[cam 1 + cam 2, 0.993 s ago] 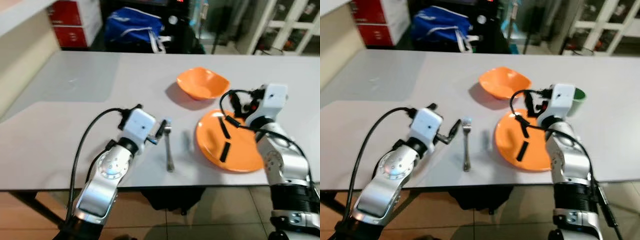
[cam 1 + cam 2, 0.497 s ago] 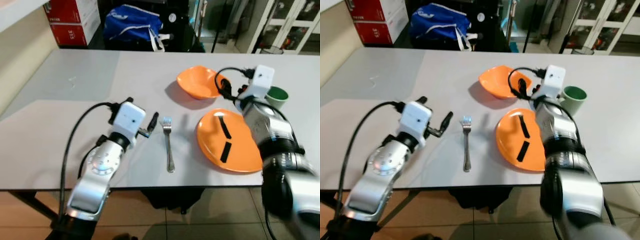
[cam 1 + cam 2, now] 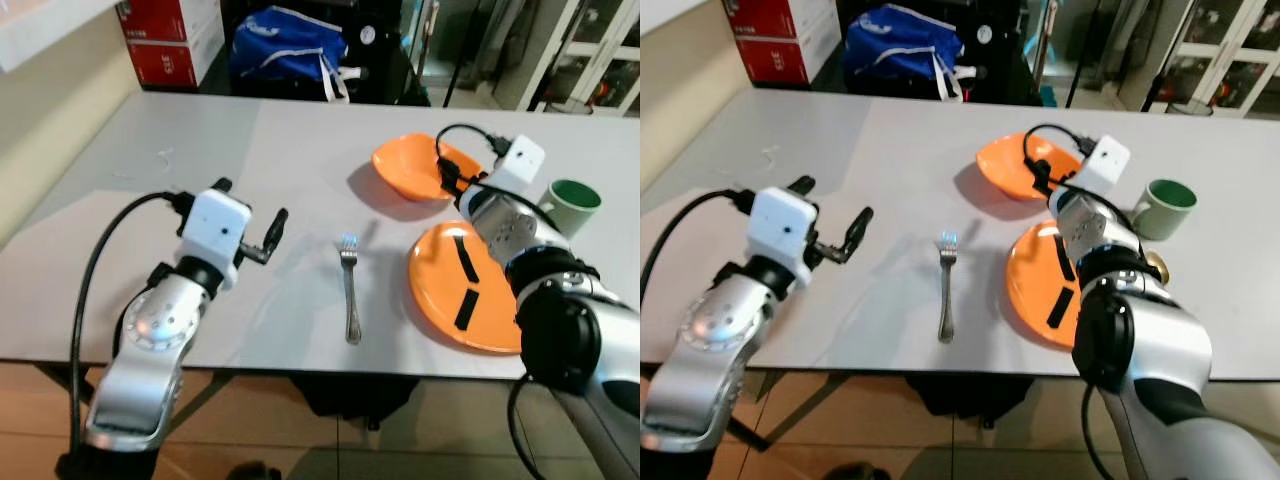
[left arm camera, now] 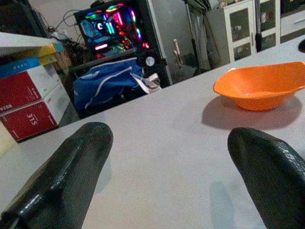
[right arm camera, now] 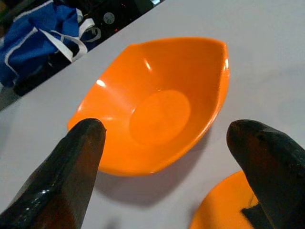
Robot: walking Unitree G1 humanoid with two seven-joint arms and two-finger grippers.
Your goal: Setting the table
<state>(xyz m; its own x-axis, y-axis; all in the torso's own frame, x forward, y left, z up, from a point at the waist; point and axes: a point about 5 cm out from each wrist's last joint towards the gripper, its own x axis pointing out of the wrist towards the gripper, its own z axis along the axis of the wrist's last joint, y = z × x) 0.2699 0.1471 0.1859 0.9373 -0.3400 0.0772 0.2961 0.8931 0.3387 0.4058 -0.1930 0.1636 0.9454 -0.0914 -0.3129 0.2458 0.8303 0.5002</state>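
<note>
Orange bowl [image 5: 157, 109] holds nothing; orange plate [image 3: 440, 290] just in front of it. Green cup [image 3: 1164, 207] is right of both, contents can't tell. Fork [image 3: 350, 290] lies on table [image 3: 150, 220] left of plate. Right gripper [image 5: 171, 176] spread wide over bowl, holding nothing. Left gripper [image 4: 171, 167] wide open, nothing held, left of fork; left wrist cam also shows blue bag [image 4: 112, 83] beyond table.

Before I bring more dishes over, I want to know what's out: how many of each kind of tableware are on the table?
Bowl: 1
Plate: 1
Fork: 1
Spoon: 1
Mug: 1
Total: 5
</note>
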